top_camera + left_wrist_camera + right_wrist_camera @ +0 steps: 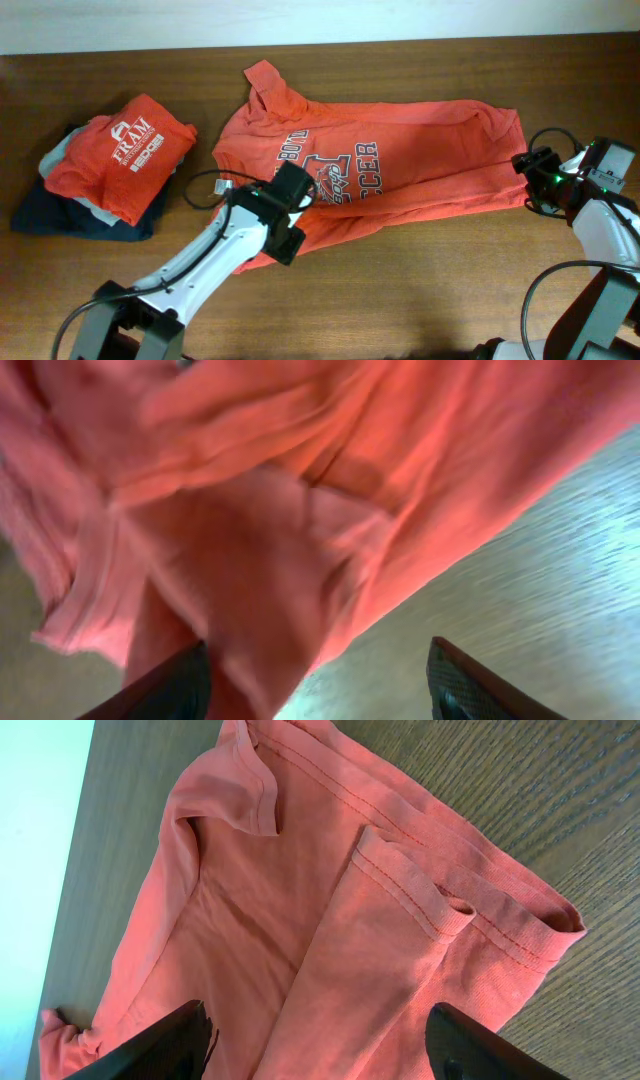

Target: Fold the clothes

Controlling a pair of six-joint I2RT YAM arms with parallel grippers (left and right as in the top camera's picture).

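Brown wood-grain table [420, 300] fills the overhead view, with a pale strip of wall [300, 20] along its far edge. A large orange-red short-sleeved T-shirt [420, 165] lies spread and rumpled across the middle, its navy-and-white chest print [340, 165] facing up.

The left claw [315, 685] hangs over the near left part of that shirt. Its two dark fingers [165, 685] stand wide apart. Blurred orange cloth lies under and ahead of them, and bare table shows towards its right finger. Nothing is pinched between them.

The right claw [320, 1045] sits at the shirt's opposite end. Its jaws are also spread wide and hold nothing. Just ahead of it and below lies a folded flap with a double-stitched hem [420, 890], and bare wood shows off to its right.

Well to the left of the left claw, apart from the big shirt, sits a stack of folded clothes. A smaller red shirt with a white logo [125, 150] lies on top, over a grey garment [58, 150] and a navy garment [60, 215].
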